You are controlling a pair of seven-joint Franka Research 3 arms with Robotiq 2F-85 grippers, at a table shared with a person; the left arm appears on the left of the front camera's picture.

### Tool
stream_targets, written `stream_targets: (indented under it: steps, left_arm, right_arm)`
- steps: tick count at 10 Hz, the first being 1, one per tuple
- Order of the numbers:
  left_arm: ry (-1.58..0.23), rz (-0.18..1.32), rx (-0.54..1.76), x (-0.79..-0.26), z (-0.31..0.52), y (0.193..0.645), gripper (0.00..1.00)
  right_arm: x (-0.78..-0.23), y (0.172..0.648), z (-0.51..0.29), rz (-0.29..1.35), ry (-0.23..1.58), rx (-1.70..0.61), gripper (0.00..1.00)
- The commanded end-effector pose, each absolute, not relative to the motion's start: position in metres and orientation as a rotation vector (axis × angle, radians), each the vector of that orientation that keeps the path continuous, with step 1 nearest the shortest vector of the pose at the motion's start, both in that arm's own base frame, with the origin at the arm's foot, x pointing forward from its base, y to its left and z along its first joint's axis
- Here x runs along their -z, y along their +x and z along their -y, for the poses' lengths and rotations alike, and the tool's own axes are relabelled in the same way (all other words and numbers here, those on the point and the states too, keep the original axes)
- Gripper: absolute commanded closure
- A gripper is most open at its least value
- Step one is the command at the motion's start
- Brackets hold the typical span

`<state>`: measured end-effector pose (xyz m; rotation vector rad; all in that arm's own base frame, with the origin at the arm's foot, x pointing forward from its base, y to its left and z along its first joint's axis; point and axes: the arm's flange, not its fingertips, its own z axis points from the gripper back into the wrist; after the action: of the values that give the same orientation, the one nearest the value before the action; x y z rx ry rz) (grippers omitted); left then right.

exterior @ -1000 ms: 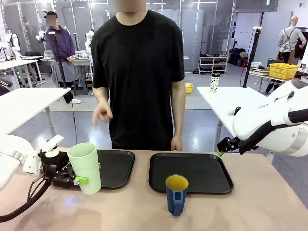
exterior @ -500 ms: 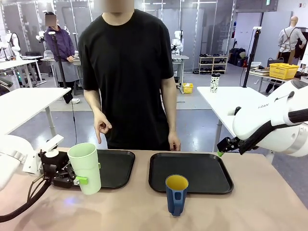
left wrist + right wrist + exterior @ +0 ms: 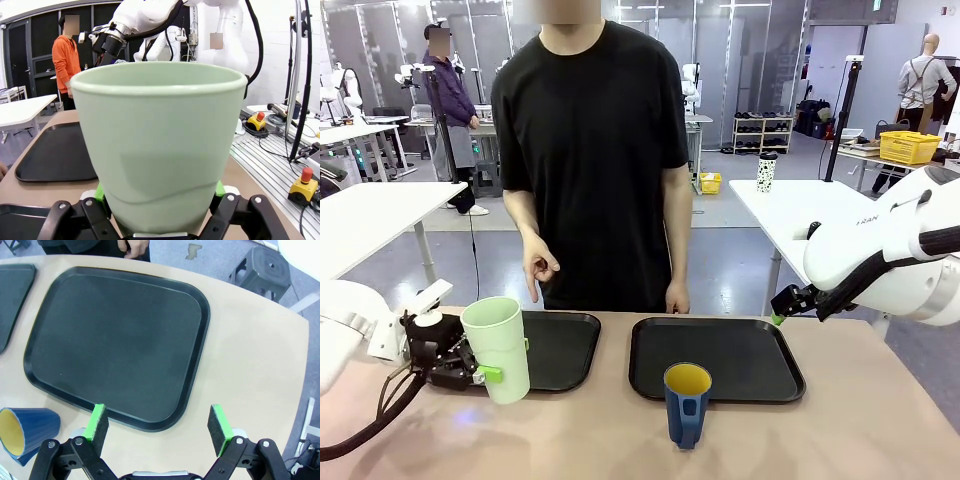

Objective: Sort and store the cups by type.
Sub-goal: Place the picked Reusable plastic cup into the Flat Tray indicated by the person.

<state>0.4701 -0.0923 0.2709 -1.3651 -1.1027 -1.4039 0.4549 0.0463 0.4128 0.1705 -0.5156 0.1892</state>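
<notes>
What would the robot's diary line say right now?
left gripper: shut on tall pale green plastic tumbler | right gripper: open, near right-hand black tray | dark blue handled mug: standing on table

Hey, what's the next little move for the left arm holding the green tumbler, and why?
Probably carry the pale green tumbler sideways over the left tray and lower it there. The left gripper is shut on it, the tumbler is just beside that tray's edge, and the person's hand points down toward the tray.
</notes>
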Motion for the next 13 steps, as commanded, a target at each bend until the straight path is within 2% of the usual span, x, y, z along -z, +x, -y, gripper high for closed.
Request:
stream_targets:
  steps: [1, 3, 7, 11, 13]
  left_arm:
    - [-1.37, 1.067, 1.366, -0.279, 0.082, 0.5, 0.16]
    - [-1.283, 1.103, 1.316, -0.293, 0.066, 0.532, 0.16]
    - [-1.367, 1.115, 1.223, -0.311, 0.037, 0.61, 0.16]
    - [-1.403, 1.121, 1.26, -0.311, 0.033, 0.618, 0.16]
    - [-1.336, 1.099, 1.256, -0.304, 0.037, 0.617, 0.16]
  right_arm:
    - [-0.413, 0.455, -0.045, 0.516, 0.185, -0.186, 0.0]
    - [-0.413, 0.455, -0.045, 0.516, 0.185, -0.186, 0.0]
    - [-0.413, 0.455, -0.045, 0.516, 0.185, -0.186, 0.0]
    - [-0.413, 0.455, -0.045, 0.516, 0.185, -0.186, 0.0]
    - [-0.413, 0.455, -0.045, 0.516, 0.185, -0.186, 0.0]
